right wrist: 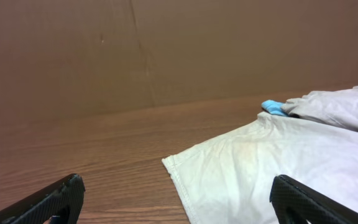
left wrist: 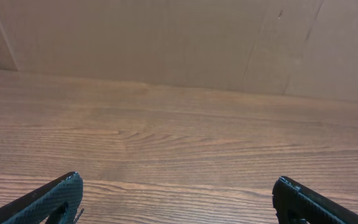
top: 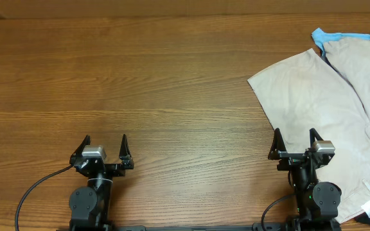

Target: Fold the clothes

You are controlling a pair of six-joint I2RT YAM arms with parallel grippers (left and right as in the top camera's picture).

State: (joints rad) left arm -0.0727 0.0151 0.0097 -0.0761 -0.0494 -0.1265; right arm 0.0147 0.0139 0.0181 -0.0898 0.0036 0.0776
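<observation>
pale beige shorts (top: 329, 109) spread flat, table's right

The shorts (top: 313, 96) run off the right edge — a blue cloth (top: 320, 36) beneath is mostly hidden.

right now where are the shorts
In the overhead view the shorts lie on the right side of the table, partly under the right fingers, a blue cloth at their far end.
</observation>
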